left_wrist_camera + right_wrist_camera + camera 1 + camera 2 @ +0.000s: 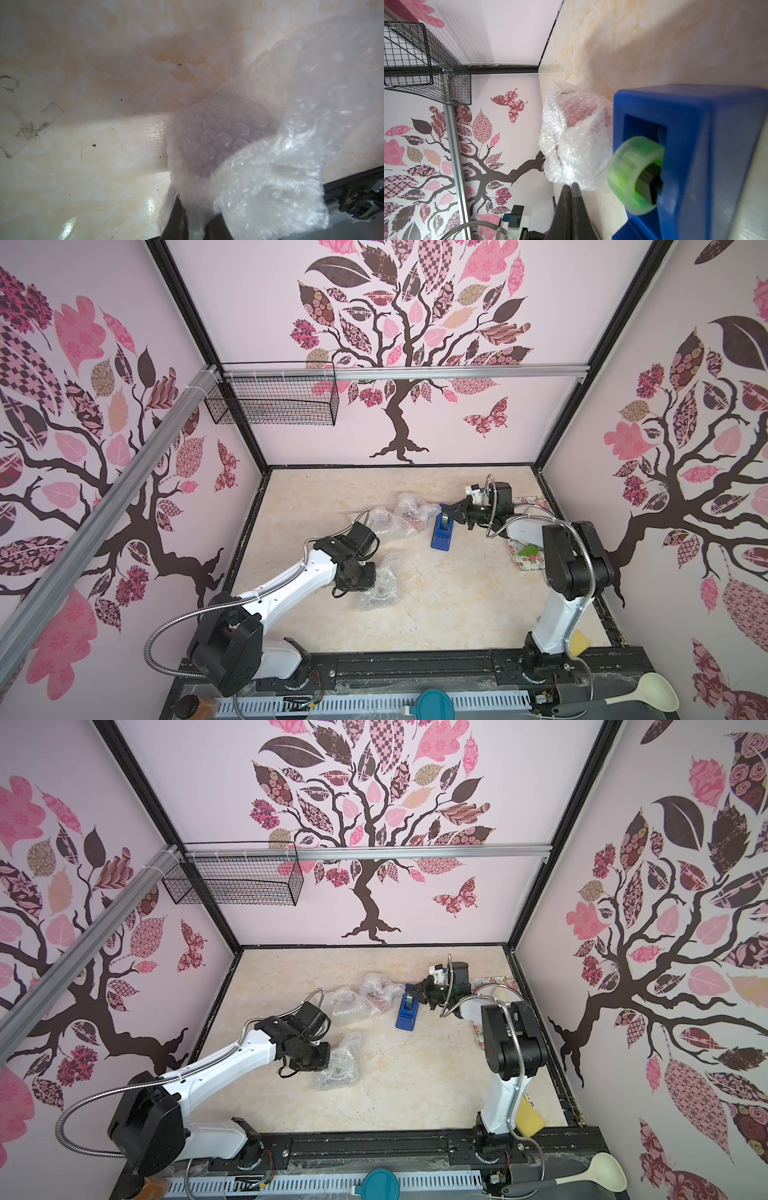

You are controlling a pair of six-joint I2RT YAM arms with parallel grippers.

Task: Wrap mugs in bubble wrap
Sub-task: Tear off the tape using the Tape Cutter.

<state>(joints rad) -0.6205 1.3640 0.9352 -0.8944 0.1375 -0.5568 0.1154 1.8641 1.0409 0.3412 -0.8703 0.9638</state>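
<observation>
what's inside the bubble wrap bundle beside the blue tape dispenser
Something red shows through the bubble wrap bundle, seemingly a mug. The crinkled layers cover its rim, handle and outline, so its pose cannot be told.

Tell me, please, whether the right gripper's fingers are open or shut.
Shut: in the right wrist view the right gripper's dark fingers meet with no gap.

clear crinkly plastic bubble wrap (259, 166); glossy marbled table (83, 176); smooth blue plastic tape dispenser (716, 155).
</observation>
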